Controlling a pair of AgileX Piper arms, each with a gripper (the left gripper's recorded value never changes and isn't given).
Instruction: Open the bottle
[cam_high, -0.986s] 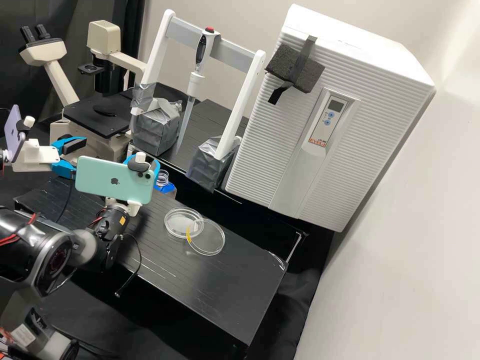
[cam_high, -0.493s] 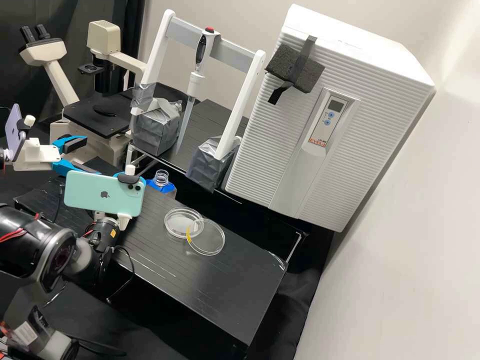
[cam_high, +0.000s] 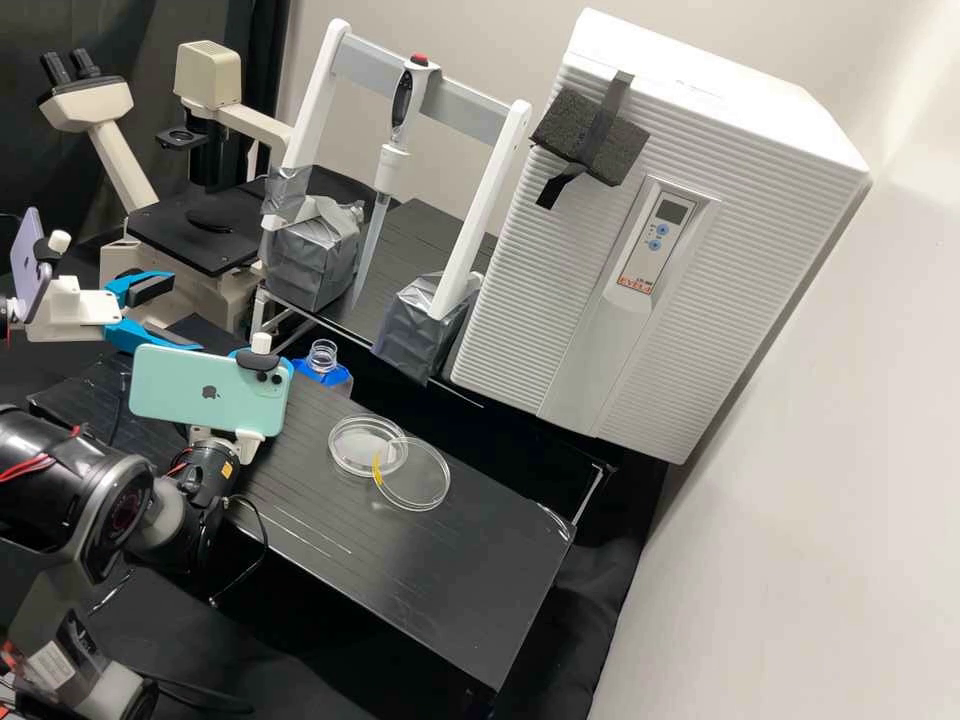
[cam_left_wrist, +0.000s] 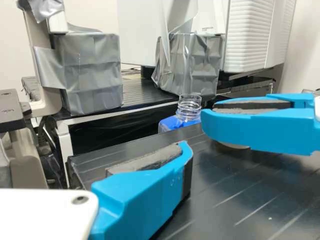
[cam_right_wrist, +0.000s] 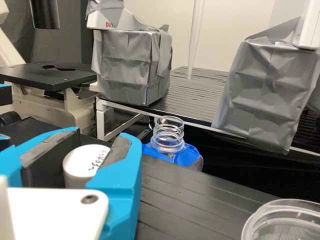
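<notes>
A clear bottle (cam_high: 322, 358) with a blue label stands uncapped at the far edge of the black bench (cam_high: 440, 560); its threaded neck is bare (cam_right_wrist: 167, 132) (cam_left_wrist: 189, 106). My right gripper (cam_right_wrist: 87, 150) is shut on the white cap (cam_right_wrist: 90, 165), a short way back from the bottle on its near-left side. In the high view a mint phone (cam_high: 205, 390) on that wrist hides most of it. Farther left, my left gripper (cam_high: 178, 315) stands open with nothing between its fingers (cam_left_wrist: 197, 137) and points toward the bottle.
Two clear petri dishes (cam_high: 368, 445) (cam_high: 413, 473) lie mid-bench, right of the bottle. Behind the bottle stands a pipette stand (cam_high: 385, 200) with tape-wrapped feet (cam_high: 310, 245). A white ribbed machine (cam_high: 650, 230) is on the right and a microscope (cam_high: 180, 200) on the left.
My right arm has drawn back from the bottle, leftward and nearer, taking the white cap with it and leaving the neck bare. In the last half second it barely moved. The left arm kept still.
</notes>
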